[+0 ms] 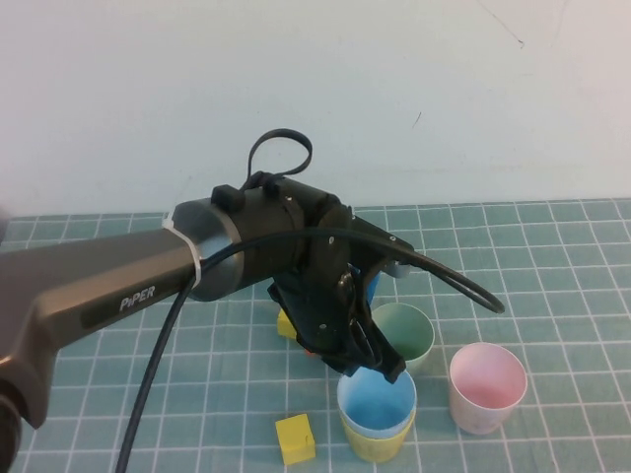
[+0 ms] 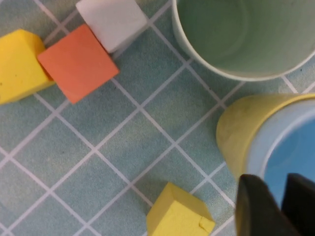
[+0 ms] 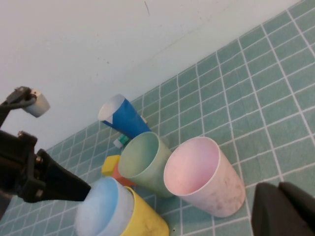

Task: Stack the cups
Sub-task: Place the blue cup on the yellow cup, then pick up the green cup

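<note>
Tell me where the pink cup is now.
In the high view the pink cup stands upright at the right, beside the blue cup and the green cup.

The word "PiPER" in pale letters is printed along the dark forearm of the left arm [image 1: 118, 296].

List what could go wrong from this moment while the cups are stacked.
1. The left gripper hangs at the rim of the blue cup, which sits nested in the yellow cup; a sideways pull might tip both.
2. The green cup and pink cup stand close, so a swing could hit them.
3. The right gripper is raised well above the table and may nudge the pink cup if it comes down.
</note>
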`<state>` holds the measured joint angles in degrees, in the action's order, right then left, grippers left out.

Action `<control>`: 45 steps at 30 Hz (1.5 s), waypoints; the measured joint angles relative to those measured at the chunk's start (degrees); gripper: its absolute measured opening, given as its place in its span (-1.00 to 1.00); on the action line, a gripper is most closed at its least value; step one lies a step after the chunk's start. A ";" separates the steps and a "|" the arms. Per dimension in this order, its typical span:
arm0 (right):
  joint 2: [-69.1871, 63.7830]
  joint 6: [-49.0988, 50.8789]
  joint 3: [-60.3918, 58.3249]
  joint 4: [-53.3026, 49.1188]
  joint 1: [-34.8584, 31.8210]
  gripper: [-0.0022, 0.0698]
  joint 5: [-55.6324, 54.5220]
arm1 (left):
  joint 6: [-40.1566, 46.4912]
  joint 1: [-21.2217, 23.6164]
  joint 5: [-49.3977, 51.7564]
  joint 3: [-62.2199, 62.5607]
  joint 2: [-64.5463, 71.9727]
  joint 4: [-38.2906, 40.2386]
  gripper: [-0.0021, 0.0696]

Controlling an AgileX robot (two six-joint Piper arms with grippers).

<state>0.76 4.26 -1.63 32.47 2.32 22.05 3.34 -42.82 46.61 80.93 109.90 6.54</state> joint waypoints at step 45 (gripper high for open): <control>-92.48 -41.94 80.25 -21.20 19.73 -0.90 40.89 | -17.38 0.00 -9.19 -42.02 -56.45 -13.61 -0.94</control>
<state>-91.71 -37.68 78.62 11.27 22.05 62.94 -14.04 -42.82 37.42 38.91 53.44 -7.07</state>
